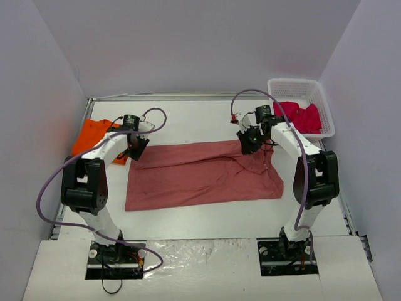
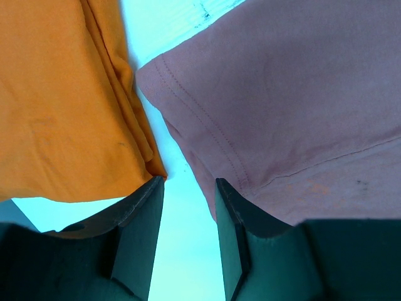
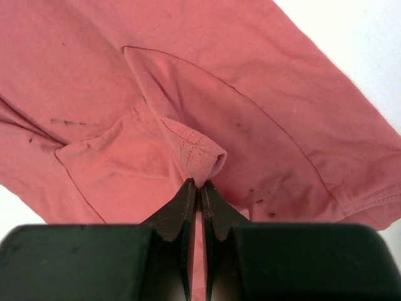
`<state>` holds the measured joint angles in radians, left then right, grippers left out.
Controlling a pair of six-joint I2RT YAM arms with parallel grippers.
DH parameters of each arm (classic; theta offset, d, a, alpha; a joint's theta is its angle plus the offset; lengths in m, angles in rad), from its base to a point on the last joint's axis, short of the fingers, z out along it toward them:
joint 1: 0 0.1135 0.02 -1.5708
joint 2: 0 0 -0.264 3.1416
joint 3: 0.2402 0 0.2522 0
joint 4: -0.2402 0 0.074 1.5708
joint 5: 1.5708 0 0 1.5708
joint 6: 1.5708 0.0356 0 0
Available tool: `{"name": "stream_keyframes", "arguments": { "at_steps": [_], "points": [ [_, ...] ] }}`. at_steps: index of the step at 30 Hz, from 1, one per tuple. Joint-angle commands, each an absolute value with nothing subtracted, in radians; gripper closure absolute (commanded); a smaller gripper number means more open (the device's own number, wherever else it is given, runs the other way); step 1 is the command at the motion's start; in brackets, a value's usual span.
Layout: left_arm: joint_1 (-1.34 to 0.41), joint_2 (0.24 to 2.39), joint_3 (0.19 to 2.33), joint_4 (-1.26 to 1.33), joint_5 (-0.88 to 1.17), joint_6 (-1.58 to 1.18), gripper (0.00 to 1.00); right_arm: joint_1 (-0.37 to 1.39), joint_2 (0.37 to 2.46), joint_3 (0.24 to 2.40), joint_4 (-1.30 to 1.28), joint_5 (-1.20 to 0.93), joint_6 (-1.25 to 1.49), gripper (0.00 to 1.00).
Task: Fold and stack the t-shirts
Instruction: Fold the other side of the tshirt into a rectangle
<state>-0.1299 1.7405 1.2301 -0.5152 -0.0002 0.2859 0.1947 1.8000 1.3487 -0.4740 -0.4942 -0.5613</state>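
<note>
Brick-red t-shirt [image 1: 200, 175] lies spread flat across the middle of the counter [image 1: 200, 219], ready for folding. The right claw [image 3: 199, 188] is clamped on a pinched sleeve end right of centre, near its back edge, probably to carry that side over. The left claw [image 2: 189, 188] hangs apart and empty above bare counter, between the orange tee [image 2: 56, 94] and the red shirt's corner. The crimson-pink tee [image 1: 301, 116] waits in the basket [image 1: 327, 106].

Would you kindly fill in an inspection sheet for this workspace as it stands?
Surface: white table, cloth across its centre.
Job's things: brick-red t-shirt spread out, centre; orange t-shirt, left edge; crimson-pink t-shirt in white basket.
Clutter: nothing seen.
Grippers: left gripper open over the gap between orange and brick-red; right gripper shut on brick-red fold.
Cables: purple cables loop along both arms.
Surroundings: plain pale walls.
</note>
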Motion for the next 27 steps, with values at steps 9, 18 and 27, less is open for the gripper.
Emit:
{"name": "stream_keyframes", "arguments": {
  "at_steps": [9, 18, 27],
  "points": [
    [-0.140, 1.709, 1.239, -0.529, 0.000, 0.279, 0.63, 0.244, 1.747, 1.321, -0.563, -0.532, -0.586, 1.00],
    [-0.140, 1.706, 1.239, -0.531, 0.000, 0.278, 0.63, 0.290, 1.759, 1.272, -0.575, -0.523, -0.597, 1.00],
    [-0.140, 1.707, 1.232, -0.529, 0.023, 0.281, 0.63, 0.325, 1.773, 1.241, -0.575, -0.520, -0.615, 1.00]
  ]
}}
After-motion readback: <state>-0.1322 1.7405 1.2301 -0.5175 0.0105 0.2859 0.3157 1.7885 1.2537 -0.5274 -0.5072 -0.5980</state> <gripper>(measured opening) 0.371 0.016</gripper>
